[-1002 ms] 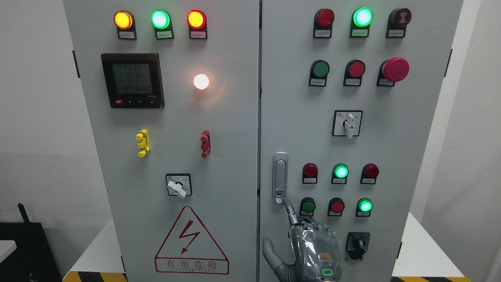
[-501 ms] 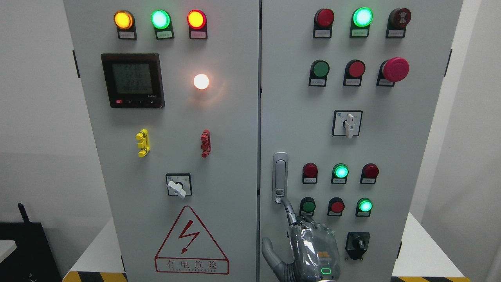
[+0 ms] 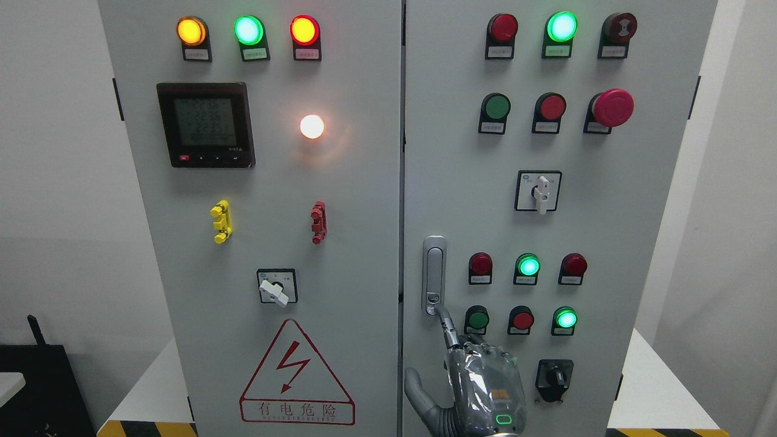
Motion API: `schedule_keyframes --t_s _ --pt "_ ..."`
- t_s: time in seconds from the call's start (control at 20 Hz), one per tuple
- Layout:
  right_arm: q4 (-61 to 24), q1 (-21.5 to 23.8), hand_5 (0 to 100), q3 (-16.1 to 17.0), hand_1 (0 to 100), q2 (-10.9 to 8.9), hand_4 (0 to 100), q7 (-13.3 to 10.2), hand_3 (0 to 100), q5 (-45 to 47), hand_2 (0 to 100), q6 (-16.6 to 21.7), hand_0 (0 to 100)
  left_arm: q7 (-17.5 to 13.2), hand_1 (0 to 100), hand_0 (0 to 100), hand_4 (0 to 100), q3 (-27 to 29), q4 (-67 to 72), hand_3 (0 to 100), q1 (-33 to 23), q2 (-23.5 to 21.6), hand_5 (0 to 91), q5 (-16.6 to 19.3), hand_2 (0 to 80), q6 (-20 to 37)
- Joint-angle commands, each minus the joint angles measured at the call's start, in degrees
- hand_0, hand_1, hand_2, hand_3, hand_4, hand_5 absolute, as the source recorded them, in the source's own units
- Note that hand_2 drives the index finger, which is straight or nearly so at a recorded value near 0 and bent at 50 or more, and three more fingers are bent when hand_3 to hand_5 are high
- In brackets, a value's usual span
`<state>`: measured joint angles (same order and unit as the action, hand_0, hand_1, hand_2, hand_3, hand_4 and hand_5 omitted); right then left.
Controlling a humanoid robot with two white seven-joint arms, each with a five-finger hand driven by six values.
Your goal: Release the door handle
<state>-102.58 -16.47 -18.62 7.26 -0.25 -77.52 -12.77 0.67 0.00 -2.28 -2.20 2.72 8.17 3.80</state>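
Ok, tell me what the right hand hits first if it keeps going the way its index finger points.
The right hand points up-left at the door handle. Its index fingertip looks already at the handle's lower end, though contact depth is unclear.

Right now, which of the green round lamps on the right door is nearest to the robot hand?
The unlit dark green one in the lowest lamp row, just right of the right hand's raised finger. The lit green lamps are farther.

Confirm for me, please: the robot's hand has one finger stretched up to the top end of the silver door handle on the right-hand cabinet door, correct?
Not quite: in the head view the hand stretches one finger up to the bottom end of the silver door handle, by its lock, not the top end. The handle is indeed on the right-hand cabinet door.
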Motion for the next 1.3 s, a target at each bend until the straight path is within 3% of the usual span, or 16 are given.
schedule_keyframes --t_s 0.0,1.0,1.25 --pt "0.18 0.12 69 -0.27 26 -0.14 62 -0.01 69 0.0 0 0.03 38 0.03 39 12 0 -1.4 0.0 0 0.0 0.0 0.0 0.0 0.0 -0.2" --pt "0.27 0.39 71 -0.54 26 -0.4 63 0.08 71 0.0 0 -0.24 38 0.03 39 12 0 -1.4 0.0 0 0.0 0.0 0.0 0.0 0.0 -0.2" --pt "0.27 0.21 71 -0.45 27 -0.4 63 1.31 73 0.0 0 -0.24 38 0.03 39 12 0 -1.4 0.0 0 0.0 0.0 0.0 0.0 0.0 -0.29"
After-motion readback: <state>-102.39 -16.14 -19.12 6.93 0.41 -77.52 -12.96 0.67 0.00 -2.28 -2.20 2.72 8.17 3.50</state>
